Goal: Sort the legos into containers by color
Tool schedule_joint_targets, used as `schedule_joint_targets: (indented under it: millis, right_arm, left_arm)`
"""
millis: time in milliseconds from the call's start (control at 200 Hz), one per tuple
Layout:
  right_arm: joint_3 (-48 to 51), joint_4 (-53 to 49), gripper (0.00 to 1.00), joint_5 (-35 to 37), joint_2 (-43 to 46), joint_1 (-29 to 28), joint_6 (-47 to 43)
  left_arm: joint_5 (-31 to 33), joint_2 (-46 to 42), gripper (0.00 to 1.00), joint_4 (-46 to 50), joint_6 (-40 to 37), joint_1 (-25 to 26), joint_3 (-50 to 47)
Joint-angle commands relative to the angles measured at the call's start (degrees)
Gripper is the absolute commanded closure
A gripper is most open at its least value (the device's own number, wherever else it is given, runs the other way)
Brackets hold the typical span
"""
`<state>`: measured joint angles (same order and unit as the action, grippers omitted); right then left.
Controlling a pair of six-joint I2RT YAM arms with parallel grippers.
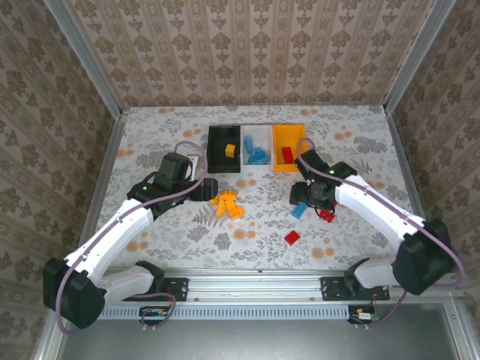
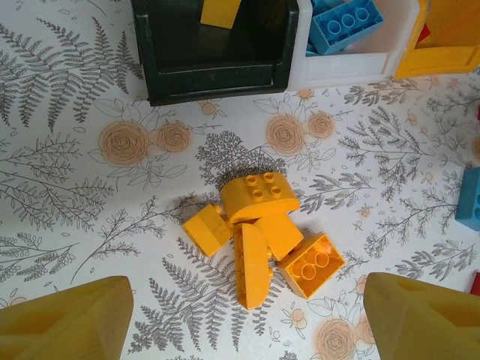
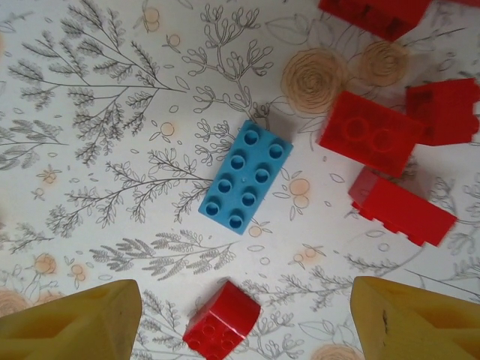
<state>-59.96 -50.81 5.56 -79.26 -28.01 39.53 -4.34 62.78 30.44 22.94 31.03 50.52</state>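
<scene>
Three joined bins stand at the table's far middle: black [image 1: 212,150], white [image 1: 257,169], orange-yellow [image 1: 277,150]. One yellow brick [image 2: 220,11] lies in the black bin [image 2: 217,82], blue bricks [image 2: 345,26] in the white bin and a red brick [image 1: 287,154] in the orange-yellow one. My left gripper [image 2: 247,330] hangs open just short of a pile of several yellow bricks [image 2: 259,236]. Over a blue brick my right gripper [image 3: 246,322] is open and empty. Several red bricks [image 3: 371,133] lie to its right.
A lone red brick [image 1: 292,238] lies nearer the table's front edge, between the two arms. The same blue brick [image 2: 469,199] sits at the right edge of the left wrist view. Metal rails and patterned walls close in the table on three sides.
</scene>
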Motion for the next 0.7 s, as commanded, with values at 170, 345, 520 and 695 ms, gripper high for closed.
schedule_joint_targets:
  millis: [170,345,520,695]
  right_arm:
    - [-3.37,4.27,0.26,-2.30,-12.29,-0.12,0.94]
    - [-2.25,6.33,0.27,-3.00,-16.03,0.62,0.73]
    - [-0.79,8.57,0.28,-4.19,-18.50,1.55,0.48]
    - [-0.34,9.56,0.30,-4.60,-20.17,2.43,0.07]
  left_arm:
    - [0.98,-2.20,0.16,0.90,0.52,-0.83,-1.54]
    - [0.95,-2.13,0.16,0.79,0.50,-1.40,-2.00]
    - [0.35,-0.94,0.16,-0.10,0.53,-1.76,-2.19]
    - [0.02,-0.12,0.16,-0.55,0.77,-1.85,-2.45]
